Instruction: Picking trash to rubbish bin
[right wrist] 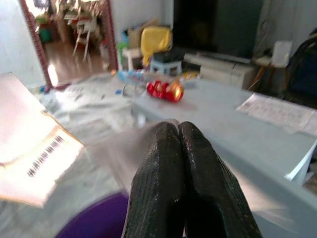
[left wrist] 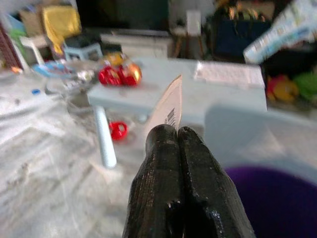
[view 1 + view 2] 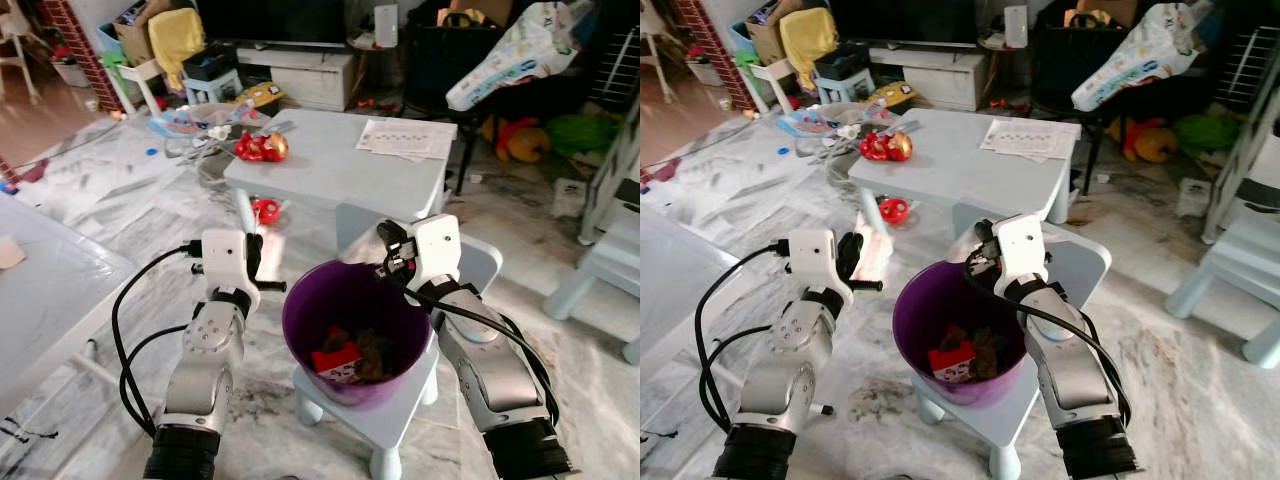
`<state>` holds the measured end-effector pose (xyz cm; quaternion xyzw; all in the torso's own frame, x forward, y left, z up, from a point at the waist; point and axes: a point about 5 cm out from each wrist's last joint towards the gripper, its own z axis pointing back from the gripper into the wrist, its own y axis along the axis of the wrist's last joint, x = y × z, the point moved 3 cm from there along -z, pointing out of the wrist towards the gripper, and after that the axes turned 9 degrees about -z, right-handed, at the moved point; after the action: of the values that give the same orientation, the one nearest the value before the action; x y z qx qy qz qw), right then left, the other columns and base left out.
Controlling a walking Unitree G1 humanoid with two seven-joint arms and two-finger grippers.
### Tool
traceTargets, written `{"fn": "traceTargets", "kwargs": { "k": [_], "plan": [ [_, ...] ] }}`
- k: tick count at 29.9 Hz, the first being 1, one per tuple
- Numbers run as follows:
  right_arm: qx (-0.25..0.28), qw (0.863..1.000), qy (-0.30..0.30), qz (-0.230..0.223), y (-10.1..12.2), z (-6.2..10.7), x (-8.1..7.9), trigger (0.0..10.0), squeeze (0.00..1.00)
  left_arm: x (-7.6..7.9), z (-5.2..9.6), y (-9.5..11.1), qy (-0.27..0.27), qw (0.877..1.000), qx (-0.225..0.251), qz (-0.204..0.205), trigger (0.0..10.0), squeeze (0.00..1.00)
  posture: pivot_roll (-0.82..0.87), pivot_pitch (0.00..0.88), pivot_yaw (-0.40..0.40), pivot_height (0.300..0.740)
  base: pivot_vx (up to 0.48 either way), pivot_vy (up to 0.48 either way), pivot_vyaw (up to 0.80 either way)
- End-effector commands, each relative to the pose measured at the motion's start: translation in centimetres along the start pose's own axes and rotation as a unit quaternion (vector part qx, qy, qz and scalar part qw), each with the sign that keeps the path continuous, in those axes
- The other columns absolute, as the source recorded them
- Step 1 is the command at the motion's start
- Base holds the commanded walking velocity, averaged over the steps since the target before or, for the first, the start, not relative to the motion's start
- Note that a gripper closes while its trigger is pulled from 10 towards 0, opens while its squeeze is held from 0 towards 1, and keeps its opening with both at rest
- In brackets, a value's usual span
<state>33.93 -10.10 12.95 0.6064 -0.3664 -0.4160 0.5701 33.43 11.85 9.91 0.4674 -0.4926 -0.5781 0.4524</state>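
The left gripper (image 3: 862,257) pinches a paper scrap (image 3: 875,252) left of the purple bin (image 3: 915,330), ready to drop; the right gripper (image 1: 181,148) fingers hold a clear wrapper (image 3: 962,247).

Two silver, jointed arms end in boxy white wrist housings. The left gripper (image 3: 862,262) and the right gripper (image 3: 975,258) each carry two long black fingers (image 2: 163,198) with a rough, pebbled surface. Black cables (image 3: 125,340) loop beside the left forearm at its nine o'clock; another black cable (image 3: 500,330) runs along the right forearm. Black ribbed cuffs (image 3: 183,452) close both arms at six o'clock.
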Motion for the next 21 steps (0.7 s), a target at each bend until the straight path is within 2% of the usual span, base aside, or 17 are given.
{"fn": "traceTargets", "kwargs": {
  "k": [1, 3, 7, 8, 13, 19, 21],
  "plan": [
    [-0.008, 1.0, 0.01, -0.015, -0.7, -0.2, -0.4, 10.0, 0.0, -0.6, 0.5, -1.7, 0.0, 1.0, -0.022, -0.02, 10.0, 0.0, -0.05, 0.037, 0.094, 0.74, 0.0, 0.0, 0.0],
    [-0.027, 0.999, 0.015, -0.022, -1.8, -0.1, -0.6, 10.0, 0.0, -0.8, 1.0, -3.0, -0.002, 0.999, -0.038, -0.03, 10.0, 0.0, -0.04, 0.039, 0.099, 0.74, 0.0, 0.0, 0.0],
    [-0.057, 0.997, 0.035, -0.034, -3.3, 0.1, -1.2, 10.0, 0.0, -1.1, 1.5, -4.3, -0.001, 0.998, -0.056, -0.039, 10.0, 0.0, -0.04, 0.042, 0.102, 0.74, 0.0, 0.0, 0.0],
    [-0.073, 0.995, 0.045, -0.047, -4.3, 0.3, -1.4, 10.0, 0.0, -1.4, 1.9, -5.1, 0.0, 0.997, -0.069, -0.044, 10.0, 0.0, -0.03, 0.044, 0.108, 0.74, 0.0, 0.0, 0.0],
    [-0.098, 0.993, 0.032, -0.052, -6.0, 0.4, -1.0, 10.0, 0.0, -1.6, 2.5, -6.4, -0.008, 0.995, -0.081, -0.054, 10.0, 0.0, -0.02, 0.048, 0.12, 0.74, 0.0, 0.0, 0.0],
    [-0.13, 0.987, -0.061, -0.076, -7.8, 0.0, 2.0, 10.0, 0.0, -1.5, 3.7, -7.5, -0.04, 0.992, -0.097, -0.064, 10.0, 0.0, 0.0, 0.056, 0.145, 0.74, 0.0, 0.0, 0.0],
    [-0.135, 0.985, -0.074, -0.083, -8.1, -0.1, 2.5, 10.0, 0.0, -1.5, 3.9, -7.7, -0.045, 0.992, -0.1, -0.068, 10.0, 0.0, 0.0, 0.059, 0.15, 0.74, 0.0, 0.0, 0.0]
  ]
}}
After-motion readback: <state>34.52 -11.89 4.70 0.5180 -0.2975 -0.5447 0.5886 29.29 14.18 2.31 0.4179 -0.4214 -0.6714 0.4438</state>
